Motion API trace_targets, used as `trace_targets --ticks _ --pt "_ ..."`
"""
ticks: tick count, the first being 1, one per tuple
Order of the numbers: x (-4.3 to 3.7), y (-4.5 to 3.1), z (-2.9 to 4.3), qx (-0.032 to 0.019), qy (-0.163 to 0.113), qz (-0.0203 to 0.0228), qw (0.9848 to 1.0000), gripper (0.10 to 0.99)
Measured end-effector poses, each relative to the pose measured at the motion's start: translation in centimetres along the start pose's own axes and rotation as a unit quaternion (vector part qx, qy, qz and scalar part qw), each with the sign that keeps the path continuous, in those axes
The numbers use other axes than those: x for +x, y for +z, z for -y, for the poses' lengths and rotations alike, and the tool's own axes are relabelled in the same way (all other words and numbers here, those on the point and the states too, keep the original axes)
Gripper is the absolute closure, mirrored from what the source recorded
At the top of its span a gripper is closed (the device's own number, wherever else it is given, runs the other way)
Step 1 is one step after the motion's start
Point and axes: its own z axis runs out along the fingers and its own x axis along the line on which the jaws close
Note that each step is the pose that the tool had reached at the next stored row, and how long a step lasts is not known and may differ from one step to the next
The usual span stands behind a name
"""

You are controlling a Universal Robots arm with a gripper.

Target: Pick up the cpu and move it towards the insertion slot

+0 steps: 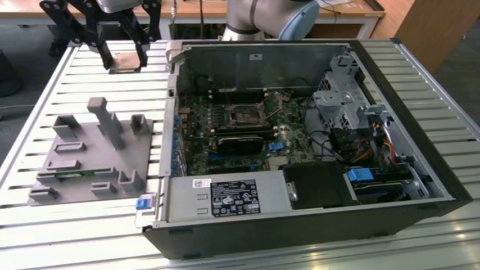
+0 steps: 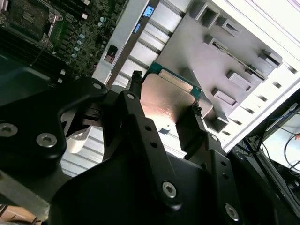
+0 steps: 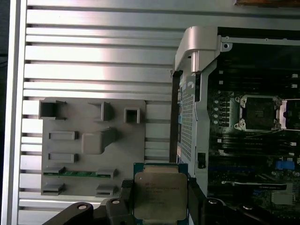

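Cpu (image 3: 160, 195) first: you have it pinched between the two black fingers of the gripper (image 3: 160, 206), one pad on each opposite edge, its silvery lid facing the first wrist view and its green border just showing past the fingertips. In the second wrist view the same chip (image 2: 166, 101) sits tilted between the finger (image 2: 133, 89) on one side and its partner on the other, clear of the slatted table (image 3: 93, 56) beneath.

You are judged to be in the carry step: pickup looks done, and the chip hangs in the air beyond the case wall, with the grey plastic fixture (image 1: 94, 154) lying under and to one side of the fingers. The insertion slot (image 1: 244, 112), a silver frame around a dark centre on the motherboard, is well apart from the fingertips, inside the open computer case (image 1: 420, 107).

Getting across calls for keeping the chip level and the grip steady, since only the edges are held. Between the fingers and the socket stands the case's side wall with its silver corner bracket (image 3: 199, 47); you would need height to pass over it. Around the socket, cables (image 1: 338, 140) and the drive cage (image 1: 341, 90) crowd one side.
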Motion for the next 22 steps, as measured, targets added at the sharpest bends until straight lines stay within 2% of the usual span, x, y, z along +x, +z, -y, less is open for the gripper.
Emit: trace_targets --ticks 22 --pt "-3.28 0.00 0.05 0.0000 0.000 0.0000 1.0000 0.545"
